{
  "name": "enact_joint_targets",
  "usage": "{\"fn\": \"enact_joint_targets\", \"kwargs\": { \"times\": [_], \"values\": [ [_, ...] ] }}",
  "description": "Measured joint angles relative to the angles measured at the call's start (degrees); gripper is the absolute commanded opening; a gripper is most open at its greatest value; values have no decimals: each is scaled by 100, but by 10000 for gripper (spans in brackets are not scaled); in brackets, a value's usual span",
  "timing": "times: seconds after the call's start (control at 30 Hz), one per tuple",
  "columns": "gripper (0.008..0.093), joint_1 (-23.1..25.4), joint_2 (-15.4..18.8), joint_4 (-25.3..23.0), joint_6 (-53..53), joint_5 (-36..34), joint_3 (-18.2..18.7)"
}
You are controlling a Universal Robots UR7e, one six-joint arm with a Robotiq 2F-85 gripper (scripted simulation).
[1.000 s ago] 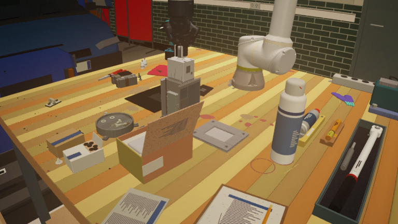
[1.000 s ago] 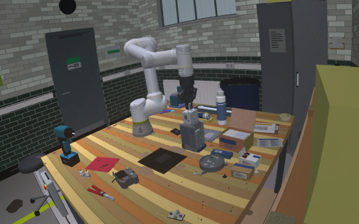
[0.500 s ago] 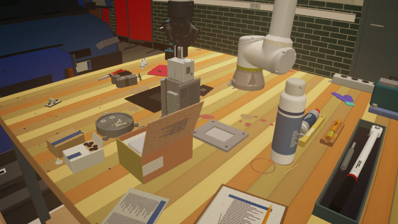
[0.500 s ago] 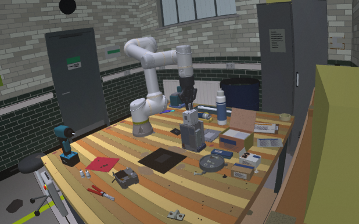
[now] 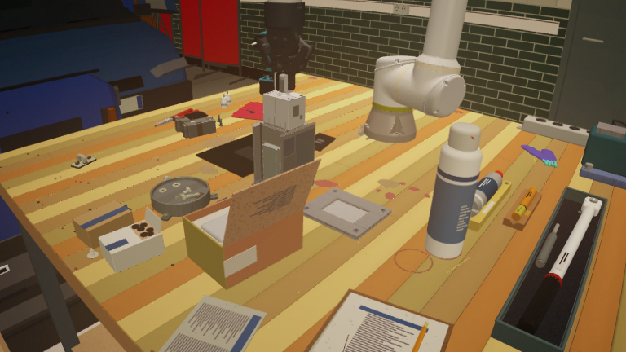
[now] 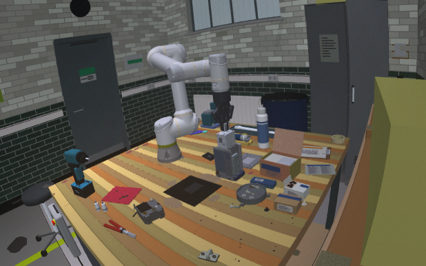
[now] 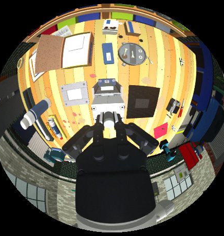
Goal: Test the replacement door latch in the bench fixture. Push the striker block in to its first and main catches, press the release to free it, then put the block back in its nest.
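The lower part of the pale grey striker block is hidden inside the top of the darker grey latch fixture. The fixture stands upright mid-bench. Directly above the block, my gripper points straight down, closed on the white handle that rises from the block's top. The flat grey nest plate with a pale recess lies on the bench beside the fixture, empty.
An open cardboard box stands close in front of the fixture. A tall bottle, a black mat, a round parts dish and small boxes lie around. The arm's base stands behind.
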Motion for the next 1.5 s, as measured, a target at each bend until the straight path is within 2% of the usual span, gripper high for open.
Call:
{"fn": "enact_joint_targets", "kwargs": {
  "times": [1.5],
  "values": [
    [80, 1, -20, -96, 1, 0, 73]
  ]
}}
